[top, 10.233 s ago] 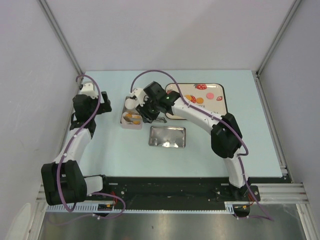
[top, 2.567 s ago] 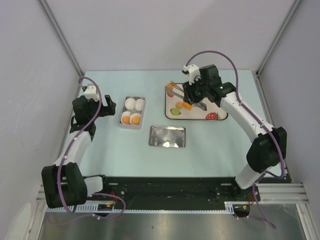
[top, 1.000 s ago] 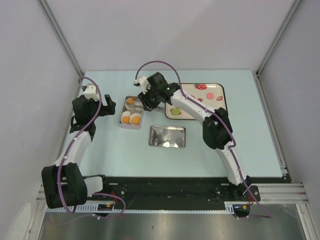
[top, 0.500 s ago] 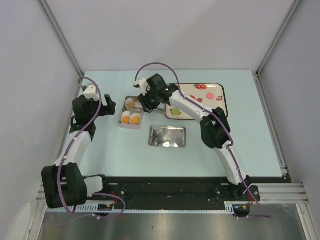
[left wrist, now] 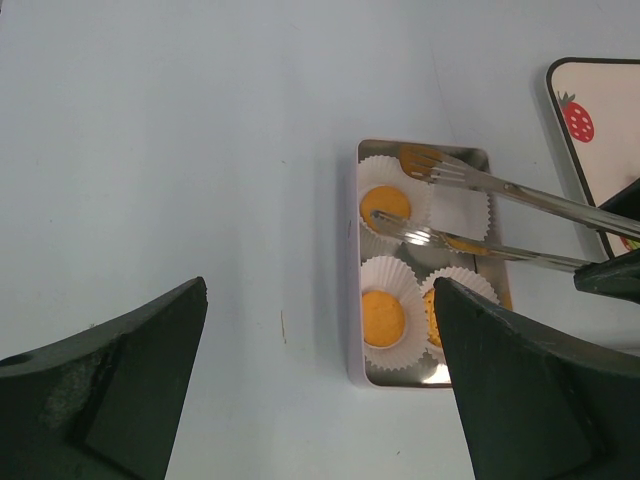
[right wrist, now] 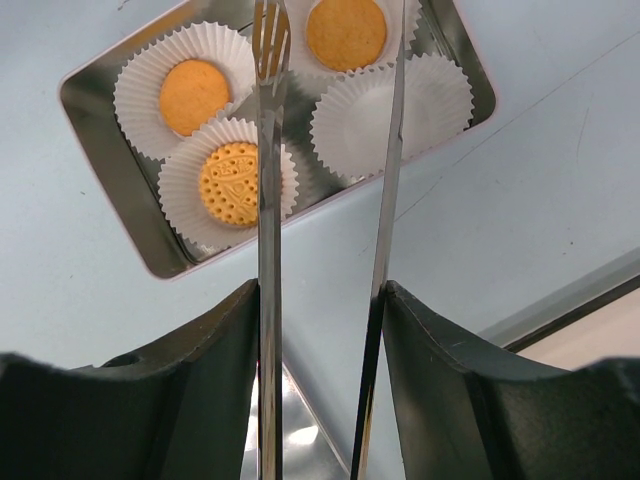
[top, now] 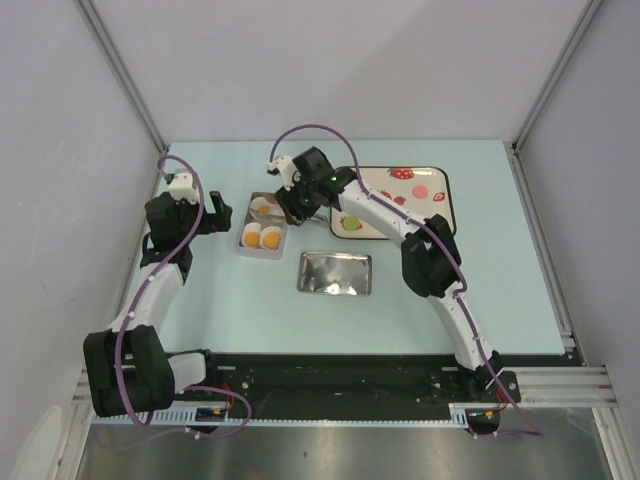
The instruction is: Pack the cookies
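Observation:
An open metal tin (top: 243,240) holds four white paper cups. Three cups hold round orange cookies (right wrist: 195,95) (right wrist: 232,183) (right wrist: 346,30); the fourth cup (right wrist: 395,105) is empty. My right gripper (right wrist: 320,300) (top: 300,200) holds metal tongs (right wrist: 268,230), whose arms stand apart and empty above the tin. The left wrist view shows the tin (left wrist: 352,260), the cookies (left wrist: 385,204) (left wrist: 383,315) and the tongs (left wrist: 520,195). My left gripper (left wrist: 320,290) (top: 215,215) is open and empty, just left of the tin.
A strawberry-print tray (top: 420,190) lies right of the tin, partly under my right arm. The tin's flat metal lid (top: 335,272) lies in front of the tin. Grey walls close in the table on three sides.
My right arm has swung with the tongs from the tray to above the tin. The tin held two cookies then and holds three now. The left arm has moved slightly.

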Robot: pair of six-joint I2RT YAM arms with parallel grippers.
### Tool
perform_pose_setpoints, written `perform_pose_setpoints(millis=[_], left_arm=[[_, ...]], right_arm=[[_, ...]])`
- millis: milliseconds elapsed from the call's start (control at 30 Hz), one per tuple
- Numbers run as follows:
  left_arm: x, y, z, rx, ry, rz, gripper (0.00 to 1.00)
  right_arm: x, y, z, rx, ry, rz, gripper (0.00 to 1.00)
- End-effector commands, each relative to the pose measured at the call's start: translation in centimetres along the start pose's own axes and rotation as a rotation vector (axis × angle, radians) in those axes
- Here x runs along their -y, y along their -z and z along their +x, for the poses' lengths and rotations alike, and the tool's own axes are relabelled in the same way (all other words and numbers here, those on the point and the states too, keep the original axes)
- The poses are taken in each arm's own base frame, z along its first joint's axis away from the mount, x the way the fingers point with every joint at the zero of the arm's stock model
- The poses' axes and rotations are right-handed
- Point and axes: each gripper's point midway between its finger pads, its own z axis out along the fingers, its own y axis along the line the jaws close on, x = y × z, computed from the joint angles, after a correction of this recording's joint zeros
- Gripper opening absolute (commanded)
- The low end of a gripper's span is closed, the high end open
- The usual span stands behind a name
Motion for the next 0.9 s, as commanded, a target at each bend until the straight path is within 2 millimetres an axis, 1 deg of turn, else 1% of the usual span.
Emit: perform_pose_setpoints(millis=[0, 267, 400, 467, 500, 567, 600, 633, 667, 700, 733, 767, 800, 833, 867], left_arm=[[-0.2, 0.3, -1.8, 0.067, -0.034, -0.001, 1.0], [-0.1, 0.4, -1.9, 0.07, -0.033, 0.0, 1.0], [0.0, 0.4, -2.0, 0.072, -0.033, 0.004, 1.0], [0.1, 0.4, -2.2, 0.076, -0.033, 0.007, 1.0], [0.1, 0.4, -2.1, 0.074, -0.032, 0.008, 1.0], [0.1, 0.4, -2.2, 0.076, -0.034, 0.01, 1.0], [0.2, 0.5, -2.4, 0.079, -0.034, 0.012, 1.0], [0.1, 0.5, -2.3, 0.079, -0.035, 0.009, 1.0], [0.2, 0.6, -2.4, 0.081, -0.037, 0.01, 1.0], [0.1, 0.6, -2.3, 0.081, -0.04, 0.008, 1.0], [0.1, 0.6, -2.3, 0.081, -0.042, 0.008, 1.0], [0.2, 0.6, -2.3, 0.084, -0.044, 0.01, 1.0], [0.1, 0.7, -2.3, 0.084, -0.042, 0.008, 1.0], [0.1, 0.7, -2.2, 0.084, -0.044, 0.008, 1.0], [0.2, 0.7, -2.2, 0.084, -0.044, 0.013, 1.0]], right_arm=[[0.0, 2.7, -4.8, 0.126, 0.031, 0.02, 0.54], [-0.1, 4.6, -6.9, 0.171, 0.043, 0.026, 0.54], [-0.1, 5.6, -7.1, 0.173, 0.036, 0.033, 0.54], [0.6, 6.2, -7.1, 0.179, 0.023, 0.046, 0.54], [0.7, 6.9, -7.1, 0.18, 0.019, 0.053, 0.54], [1.8, 7.7, -6.8, 0.182, 0.007, 0.079, 0.54], [2.0, 8.6, -6.7, 0.185, 0.003, 0.088, 0.54], [2.8, 9.3, -6.5, 0.189, -0.008, 0.101, 0.54], [3.1, 9.9, -6.4, 0.192, -0.014, 0.107, 0.54], [3.3, 10.9, -6.0, 0.199, -0.021, 0.115, 0.53], [4.1, 11.8, -5.8, 0.204, -0.031, 0.128, 0.54], [4.5, 12.4, -5.6, 0.209, -0.039, 0.136, 0.54], [4.5, 14.0, -6.1, 0.238, -0.038, 0.143, 0.54], [4.8, 14.0, -4.9, 0.22, -0.051, 0.145, 0.54], [5.7, 14.6, -4.2, 0.215, -0.072, 0.158, 0.54]])
